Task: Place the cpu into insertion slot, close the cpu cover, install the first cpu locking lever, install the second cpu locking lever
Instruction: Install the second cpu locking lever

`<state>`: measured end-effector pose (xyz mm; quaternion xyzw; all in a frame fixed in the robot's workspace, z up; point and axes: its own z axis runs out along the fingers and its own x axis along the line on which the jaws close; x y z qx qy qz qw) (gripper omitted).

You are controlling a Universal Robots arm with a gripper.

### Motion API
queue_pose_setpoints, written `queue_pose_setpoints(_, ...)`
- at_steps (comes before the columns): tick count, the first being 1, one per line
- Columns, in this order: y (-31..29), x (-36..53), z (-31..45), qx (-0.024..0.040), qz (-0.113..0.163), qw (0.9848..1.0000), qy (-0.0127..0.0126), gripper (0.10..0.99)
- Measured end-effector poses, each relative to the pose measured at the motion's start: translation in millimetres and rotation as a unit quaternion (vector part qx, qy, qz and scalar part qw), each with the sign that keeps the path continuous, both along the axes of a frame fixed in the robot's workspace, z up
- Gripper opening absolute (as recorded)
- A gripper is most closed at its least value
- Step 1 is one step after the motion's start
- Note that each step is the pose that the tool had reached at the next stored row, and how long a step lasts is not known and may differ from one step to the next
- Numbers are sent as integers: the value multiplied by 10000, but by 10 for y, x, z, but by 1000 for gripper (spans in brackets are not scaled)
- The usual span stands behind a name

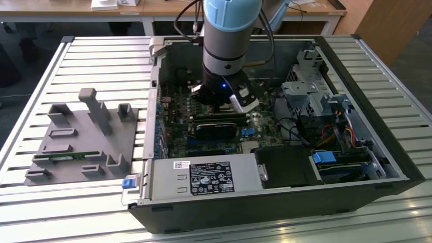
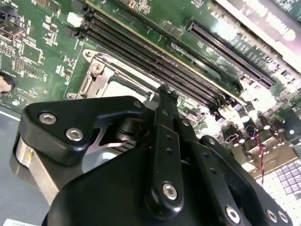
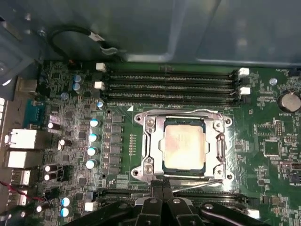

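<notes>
The cpu [image 3: 183, 148], a dull silver square, lies flat in the insertion slot on the green board. The cpu cover [image 3: 149, 141], a silvery frame, is down around it. One thin wire locking lever [image 3: 188, 111] runs along the cover's side by the memory slots. A second lever [image 3: 200, 185] lies slightly slanted along the opposite side. My gripper [image 3: 162, 189] is shut, its black fingertips right at the end of that second lever. In the second wrist view the gripper [image 2: 164, 94] hangs just over the cover [image 2: 94, 80]. In the exterior view the gripper [image 1: 223, 104] is deep inside the open computer case.
Long black memory slots [image 3: 169, 84] lie close beside the socket. A row of capacitors [image 3: 92, 136] flanks it. The case walls [image 1: 378, 152], drive cage [image 1: 304, 91] and power supply [image 1: 202, 177] hem the arm in. A grey fixture [image 1: 81, 136] stands on the slatted table at the exterior view's left.
</notes>
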<state>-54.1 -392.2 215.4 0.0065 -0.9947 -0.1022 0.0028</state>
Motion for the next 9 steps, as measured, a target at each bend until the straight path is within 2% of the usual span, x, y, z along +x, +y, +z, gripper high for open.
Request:
queue_pose_setpoints(2, -41, -8, -3, 35, 0, 10000, 0, 106)
queue_pose_setpoints(4, -81, -55, -5, 113, 0, 9999, 0, 106)
queue_pose_setpoints(6, -92, -81, -9, 157, 0, 9999, 0, 106)
queue_pose_setpoints(9, -93, -96, -38, 174, 0, 9998, -1, 106)
